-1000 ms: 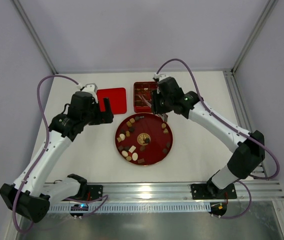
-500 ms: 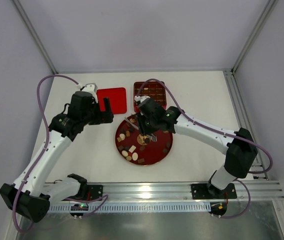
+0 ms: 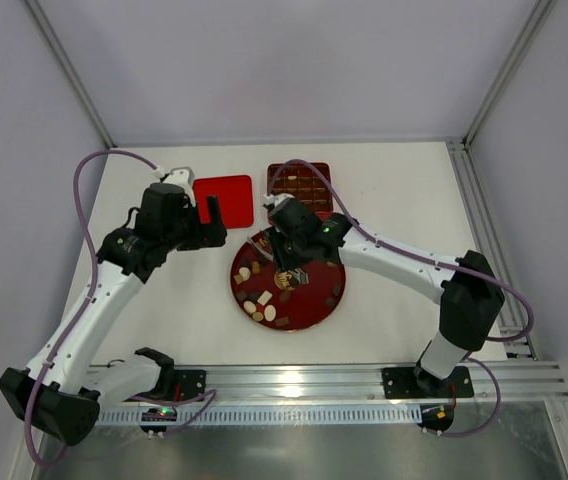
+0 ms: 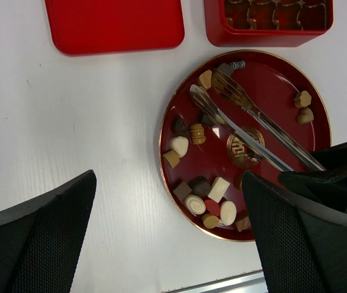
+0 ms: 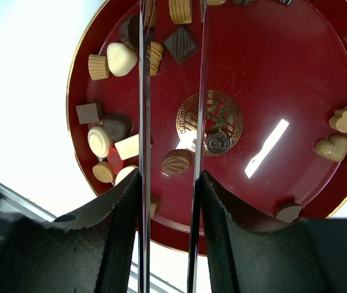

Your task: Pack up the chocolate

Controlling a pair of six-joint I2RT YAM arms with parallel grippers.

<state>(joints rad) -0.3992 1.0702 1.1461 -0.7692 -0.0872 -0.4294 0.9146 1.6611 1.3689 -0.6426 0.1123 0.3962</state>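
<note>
**Tongs over the plate, nothing picked yet**

The chocolate (image 4: 219,189) lies loose on the round red plate (image 4: 277,85), mostly on its left side. The metal tongs (image 4: 233,91) hang over it with tips apart and empty. The right gripper (image 5: 170,183) squeezes their handles. Next, I think, the tips must drop around one piece, pinch softly, and carry it to the red box (image 4: 265,38). The left gripper (image 4: 168,183) hangs wide open. White table (image 4: 69,110), pale walls (image 3: 284,60).

L gripper (image 3: 207,215) wide open, hovering; R gripper (image 5: 168,213) clamped on tongs (image 4: 265,119).
</note>
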